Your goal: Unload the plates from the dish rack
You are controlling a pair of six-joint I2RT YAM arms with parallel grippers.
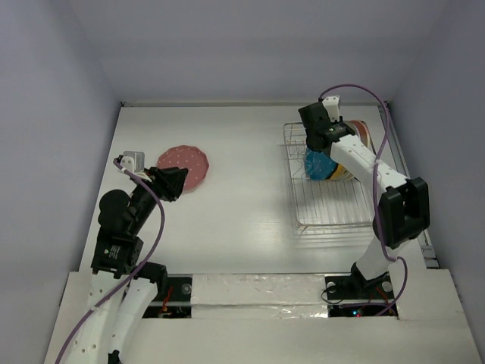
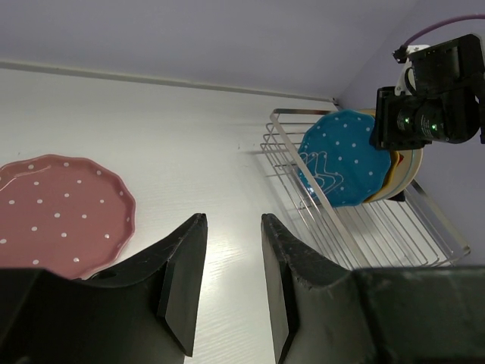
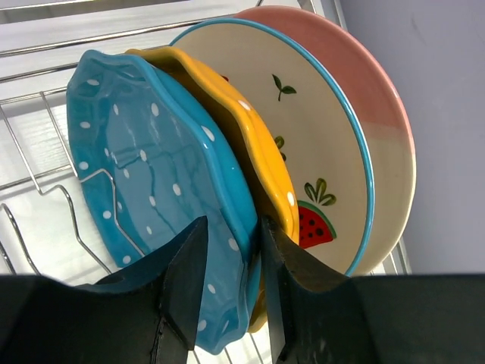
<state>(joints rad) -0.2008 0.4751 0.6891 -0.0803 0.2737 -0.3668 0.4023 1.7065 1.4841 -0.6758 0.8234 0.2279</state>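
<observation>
The dish rack stands at the right of the table with plates upright at its far end. In the right wrist view a teal dotted plate stands in front. A yellow scalloped plate, a white fruit-printed plate and a cream plate with a pink edge stand behind it. My right gripper is open, its fingers straddling the teal plate's rim, one at its face and one at its back. A red dotted plate lies flat at the left. Beside it, my left gripper hangs open with nothing in it.
The rack's near half holds only bare wires and prongs. Purple walls close the table at the back and both sides. White tabletop lies between the red plate and the rack.
</observation>
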